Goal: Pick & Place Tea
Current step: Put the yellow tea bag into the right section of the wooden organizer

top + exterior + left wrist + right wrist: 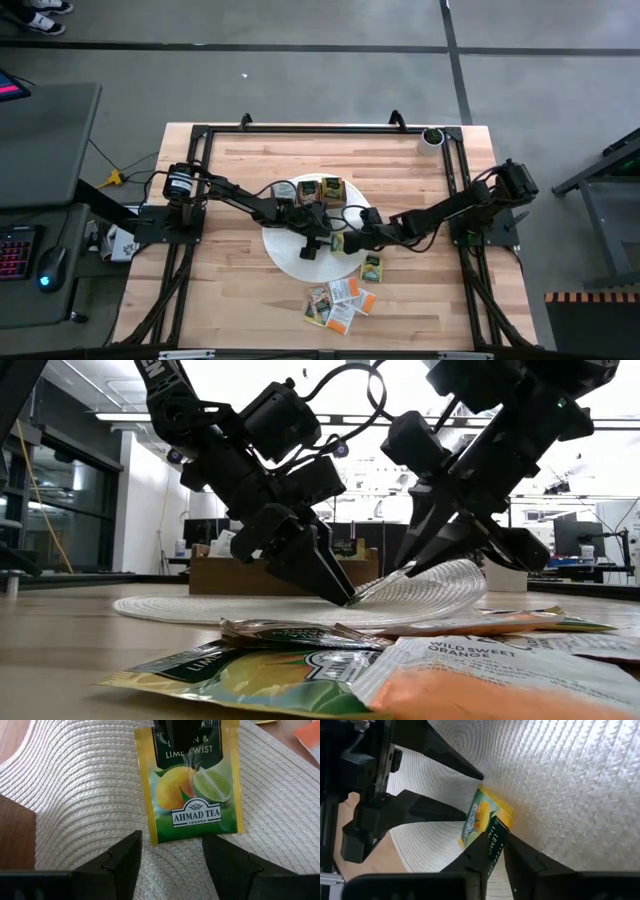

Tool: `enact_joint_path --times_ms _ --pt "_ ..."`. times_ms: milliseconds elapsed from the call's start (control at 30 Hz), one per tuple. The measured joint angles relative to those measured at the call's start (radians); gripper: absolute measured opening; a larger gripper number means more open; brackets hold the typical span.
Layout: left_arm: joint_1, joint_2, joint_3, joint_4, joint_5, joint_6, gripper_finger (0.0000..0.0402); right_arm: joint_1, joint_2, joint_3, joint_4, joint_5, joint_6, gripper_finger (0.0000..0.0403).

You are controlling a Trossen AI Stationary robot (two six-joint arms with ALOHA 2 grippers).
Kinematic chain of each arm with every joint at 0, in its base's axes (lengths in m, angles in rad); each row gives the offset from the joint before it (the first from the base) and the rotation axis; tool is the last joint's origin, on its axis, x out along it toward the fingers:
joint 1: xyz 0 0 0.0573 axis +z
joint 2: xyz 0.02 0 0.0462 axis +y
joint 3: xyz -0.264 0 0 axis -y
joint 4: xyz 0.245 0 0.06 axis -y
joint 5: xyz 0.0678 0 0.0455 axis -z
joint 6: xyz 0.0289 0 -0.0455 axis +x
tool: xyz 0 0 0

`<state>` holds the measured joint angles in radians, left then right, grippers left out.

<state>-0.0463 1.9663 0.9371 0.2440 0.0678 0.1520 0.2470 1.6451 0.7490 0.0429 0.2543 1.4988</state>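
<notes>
A green and yellow tea packet (192,790) with lemon and lime print sits over the round white woven mat (285,250) at the table's middle. My right gripper (499,832) is shut on it, reaching in from the table's right (345,240). My left gripper (171,840) is open and reaches in from the left. Its two fingers stand on either side of the packet's free end, and no touch shows. More tea packets (340,300) lie in a loose pile near the table's near edge. One packet (372,265) lies alone at the mat's rim. My right gripper pinches the packet between its two fingers at the end with the printed title (495,837), opposite the end facing my left gripper. The fingers come slanting down from the table's right. The packet tilts, with its free end (480,802) low over the mat.
A brown wooden box (320,190) holding packets stands on the mat's far side. A small round cup (432,137) sits at the far right corner. In the low view the mat's right rim (450,585) curls upward. Bare wood lies to the left and right of the mat.
</notes>
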Motion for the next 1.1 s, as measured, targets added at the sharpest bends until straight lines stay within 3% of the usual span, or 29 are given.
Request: enact_joint_path --times_ms 200,633,1100 --pt "0.0 0.0 0.0 0.0 0.0 0.0 0.0204 0.0 0.0 0.0 0.0 -0.001 -0.025 0.0005" --pt "0.0 -0.002 0.011 -0.021 -0.025 -0.006 0.0204 0.0 -0.045 0.0 0.015 -0.012 -0.112 0.0001" --pt "0.002 0.005 0.379 -0.504 0.042 -0.014 0.0204 0.0 -0.306 0.0 -0.267 0.043 -0.254 0.0"
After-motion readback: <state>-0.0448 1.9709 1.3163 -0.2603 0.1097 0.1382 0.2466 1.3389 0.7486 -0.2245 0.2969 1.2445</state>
